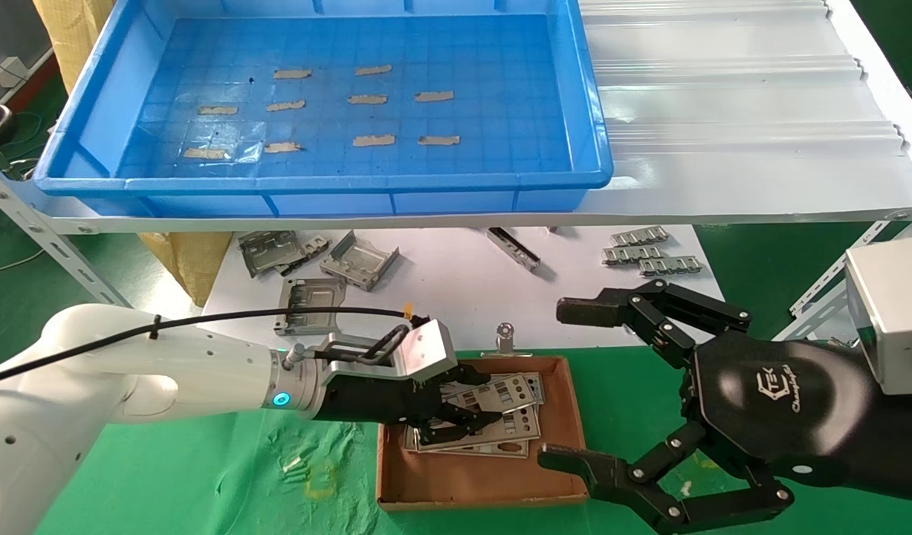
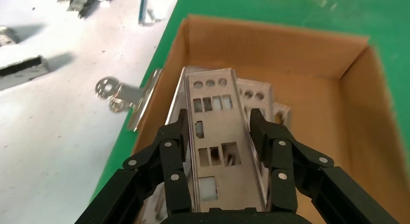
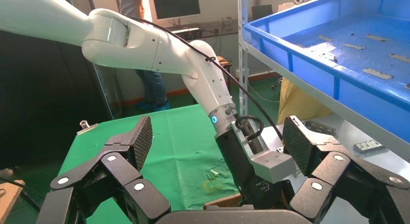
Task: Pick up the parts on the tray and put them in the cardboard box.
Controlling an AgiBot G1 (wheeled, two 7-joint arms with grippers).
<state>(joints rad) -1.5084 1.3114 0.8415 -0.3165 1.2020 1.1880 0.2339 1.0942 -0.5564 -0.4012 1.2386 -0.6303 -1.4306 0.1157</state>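
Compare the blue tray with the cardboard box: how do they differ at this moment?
The large bright blue plastic tray sits up on the white shelf; the small brown cardboard box lies lower, on the green cloth. The tray's floor shows only tan tape strips; the box holds stacked silver-grey punched metal plates, with the left claw over them. Both are shallow and open-topped.

White rounded left arm with a black cable, glowing blue ring and silver bracket ends in black linked fingers with silver screws, matching the logo-marked right gripper.
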